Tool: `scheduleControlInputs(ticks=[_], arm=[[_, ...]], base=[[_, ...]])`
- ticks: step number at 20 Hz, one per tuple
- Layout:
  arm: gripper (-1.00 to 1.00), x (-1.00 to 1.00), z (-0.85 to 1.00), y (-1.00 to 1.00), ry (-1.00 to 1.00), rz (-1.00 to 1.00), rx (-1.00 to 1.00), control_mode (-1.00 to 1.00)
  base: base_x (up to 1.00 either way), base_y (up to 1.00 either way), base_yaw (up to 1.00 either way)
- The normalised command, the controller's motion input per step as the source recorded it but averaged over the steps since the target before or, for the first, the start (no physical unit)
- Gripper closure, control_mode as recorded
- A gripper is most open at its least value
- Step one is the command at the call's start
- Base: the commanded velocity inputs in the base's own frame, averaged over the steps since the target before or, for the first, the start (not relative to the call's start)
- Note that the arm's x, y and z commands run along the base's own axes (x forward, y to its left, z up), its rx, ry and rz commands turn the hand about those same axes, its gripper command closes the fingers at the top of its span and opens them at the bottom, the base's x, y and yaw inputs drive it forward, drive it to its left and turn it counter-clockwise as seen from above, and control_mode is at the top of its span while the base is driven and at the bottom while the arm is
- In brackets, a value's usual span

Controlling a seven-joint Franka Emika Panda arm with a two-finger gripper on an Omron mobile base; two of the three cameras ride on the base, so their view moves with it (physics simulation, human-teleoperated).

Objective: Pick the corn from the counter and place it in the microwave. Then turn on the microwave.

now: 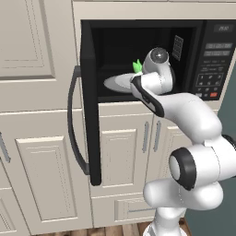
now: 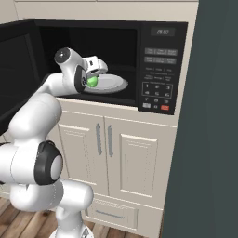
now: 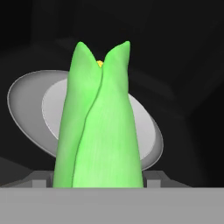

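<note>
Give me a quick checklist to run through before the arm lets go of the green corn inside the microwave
1. Black microwave door swung fully open: ok.
2. Bright green husked corn between the gripper fingers: ok, it stands at the hand camera's base.
3. Corn over the grey round glass plate: ok, the plate lies behind and below it.
4. Corn touching the plate: cannot tell.
5. Arm clear of the door frame: ok in both base views.
6. Red button unblocked: ok.
</note>
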Motion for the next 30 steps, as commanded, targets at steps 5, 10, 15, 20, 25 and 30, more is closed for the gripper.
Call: scheduleControlInputs(ticks=[5,10,15,20,25,30], arm=[[1.0,0.05,-0.05,0.0,0.0,0.0,0.0,-1.0],[1.0,0.05,-0.05,0.0,0.0,0.0,0.0,-1.0],[1.0,0.05,-0.04,0.0,0.0,0.0,0.0,-1.0],[1.0,0.05,-0.01,0.0,0.0,0.0,0.0,-1.0],[1.0,0.08,-0.02,0.0,0.0,0.0,0.0,-1.0],[1.0,0.08,-0.01,0.0,0.0,0.0,0.0,-1.0]], base=[[0.0,0.0,0.0],[0.0,0.0,0.0],[0.0,0.0,0.0],[0.0,0.0,0.0],[0.0,0.0,0.0],[0.0,0.0,0.0]])
